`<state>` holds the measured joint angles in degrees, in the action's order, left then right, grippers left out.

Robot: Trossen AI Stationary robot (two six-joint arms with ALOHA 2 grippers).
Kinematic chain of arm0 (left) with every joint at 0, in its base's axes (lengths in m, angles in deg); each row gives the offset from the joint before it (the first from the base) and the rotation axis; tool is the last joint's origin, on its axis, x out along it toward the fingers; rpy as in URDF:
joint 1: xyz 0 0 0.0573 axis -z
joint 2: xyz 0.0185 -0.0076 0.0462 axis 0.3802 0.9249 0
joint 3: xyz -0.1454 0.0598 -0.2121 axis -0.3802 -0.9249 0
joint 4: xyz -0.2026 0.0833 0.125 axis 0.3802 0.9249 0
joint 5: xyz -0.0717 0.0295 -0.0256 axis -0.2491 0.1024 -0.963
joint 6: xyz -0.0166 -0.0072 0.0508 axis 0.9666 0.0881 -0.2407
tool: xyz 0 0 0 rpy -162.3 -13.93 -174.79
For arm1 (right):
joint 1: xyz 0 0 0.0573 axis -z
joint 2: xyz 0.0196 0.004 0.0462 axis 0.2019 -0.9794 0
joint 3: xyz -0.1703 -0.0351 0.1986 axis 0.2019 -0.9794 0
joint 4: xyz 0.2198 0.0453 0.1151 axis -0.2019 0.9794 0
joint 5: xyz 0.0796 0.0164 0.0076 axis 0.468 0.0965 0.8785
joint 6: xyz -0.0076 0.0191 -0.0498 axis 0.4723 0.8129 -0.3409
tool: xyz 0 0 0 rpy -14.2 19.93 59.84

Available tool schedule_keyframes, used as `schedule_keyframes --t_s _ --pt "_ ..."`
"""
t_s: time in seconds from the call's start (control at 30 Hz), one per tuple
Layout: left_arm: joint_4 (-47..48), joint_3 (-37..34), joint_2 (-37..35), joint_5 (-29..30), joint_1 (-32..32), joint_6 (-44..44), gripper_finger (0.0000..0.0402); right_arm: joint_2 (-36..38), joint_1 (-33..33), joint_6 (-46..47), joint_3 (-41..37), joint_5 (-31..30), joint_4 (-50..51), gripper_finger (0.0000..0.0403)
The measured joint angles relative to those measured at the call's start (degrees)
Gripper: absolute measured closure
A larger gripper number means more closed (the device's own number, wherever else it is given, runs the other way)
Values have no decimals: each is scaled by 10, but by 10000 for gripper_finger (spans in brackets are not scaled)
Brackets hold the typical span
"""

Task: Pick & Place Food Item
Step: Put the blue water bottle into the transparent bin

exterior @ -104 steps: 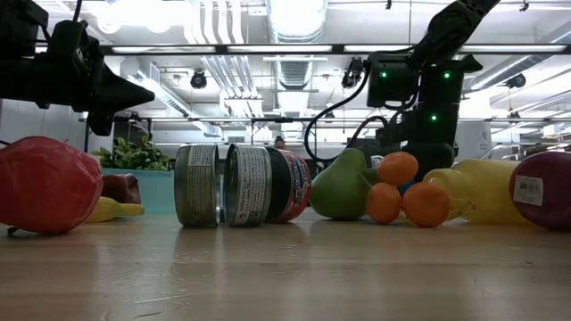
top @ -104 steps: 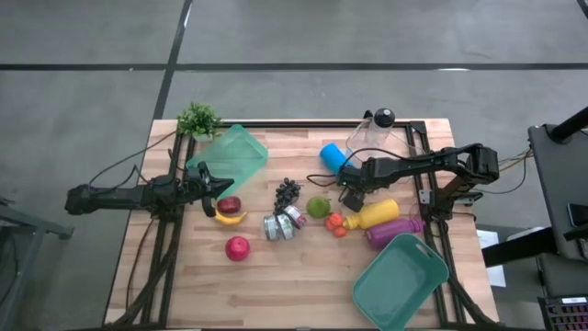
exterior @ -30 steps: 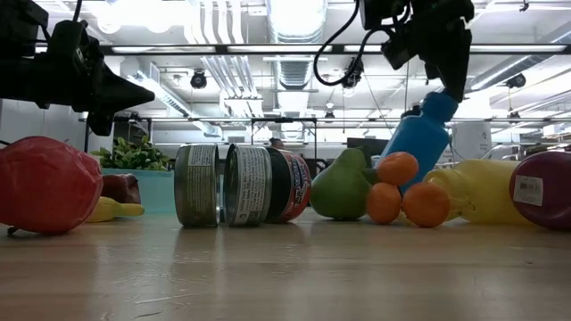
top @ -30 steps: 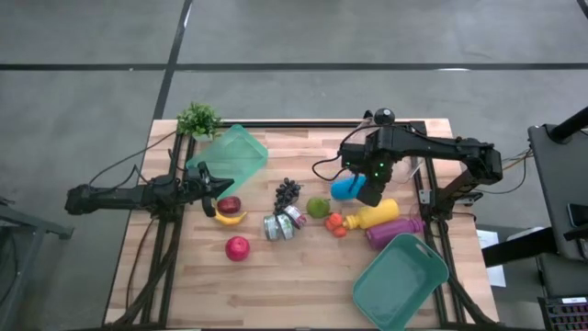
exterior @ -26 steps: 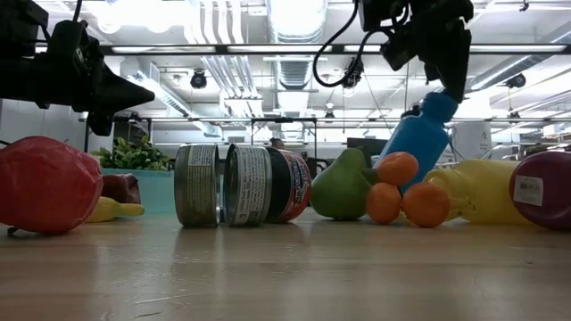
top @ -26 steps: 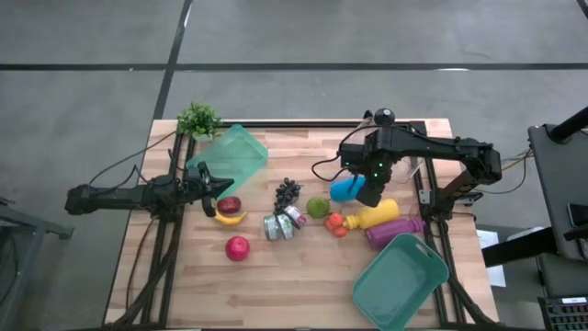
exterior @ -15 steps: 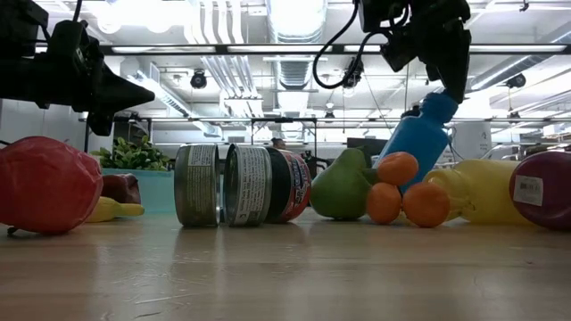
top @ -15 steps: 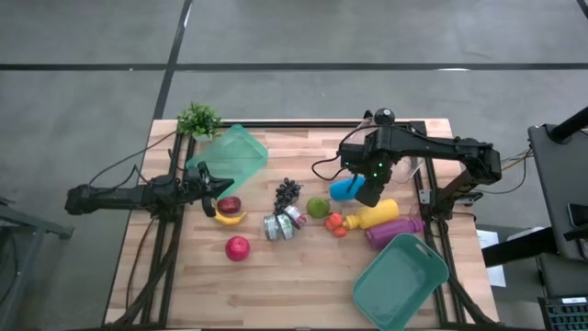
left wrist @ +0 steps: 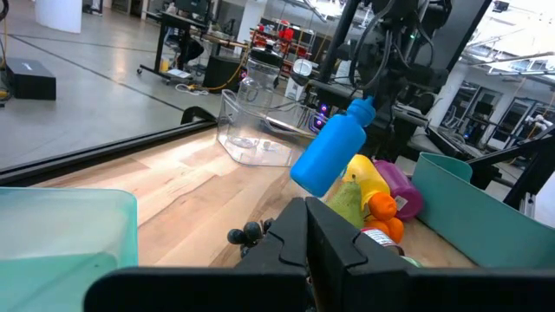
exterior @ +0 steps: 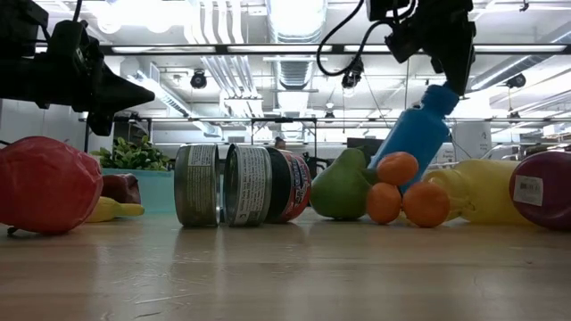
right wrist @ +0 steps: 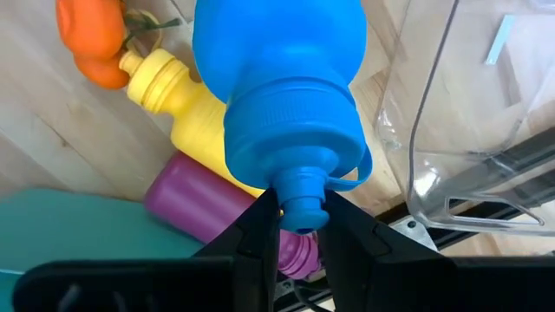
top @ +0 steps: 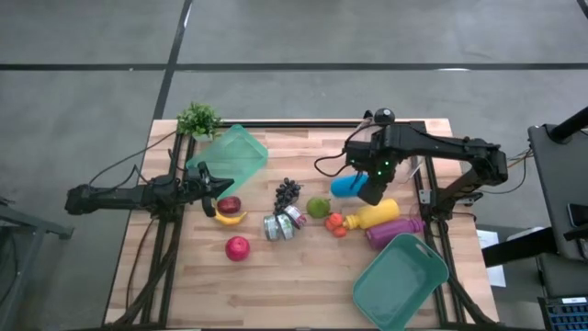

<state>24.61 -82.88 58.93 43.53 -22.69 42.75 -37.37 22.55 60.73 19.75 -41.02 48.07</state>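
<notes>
From above, the right tool (top: 371, 190) is clamped on the cap end of the blue bottle (top: 345, 188), held tilted above the bench (top: 303, 267) between the pear (top: 318, 207) and the yellow bottle (top: 378, 214). The left tool (top: 223, 187), fingers together and empty, waits beside the red apple (top: 229, 205).

At bench level, the blue bottle (exterior: 413, 135) hangs slanted behind the oranges (exterior: 397, 168).

The right wrist view shows dark fingers (right wrist: 260, 234) pinching the bottle's spout, with the purple bottle (right wrist: 195, 206) beyond.

Right gripper (exterior: 443, 78) clamped on tilted blue bottle (exterior: 413, 134) above oranges (exterior: 398, 194), green pear (exterior: 342, 189) beside cans (exterior: 221, 185), red apple (exterior: 47, 185) at left, left gripper (exterior: 134, 91) hovering.
</notes>
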Motion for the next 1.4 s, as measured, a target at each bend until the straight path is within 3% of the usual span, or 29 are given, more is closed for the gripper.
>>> schedule_keyframes --t_s 0.37,0.97,1.4 --pt "0 0 0 0 0 0 400 58 0 50 0 0 0 337" --pt "0 0 0 0 0 0 400 205 -1 230 -33 -2 1 337" --pt "0 0 0 0 0 0 400 292 -1 312 -56 -36 0 337"
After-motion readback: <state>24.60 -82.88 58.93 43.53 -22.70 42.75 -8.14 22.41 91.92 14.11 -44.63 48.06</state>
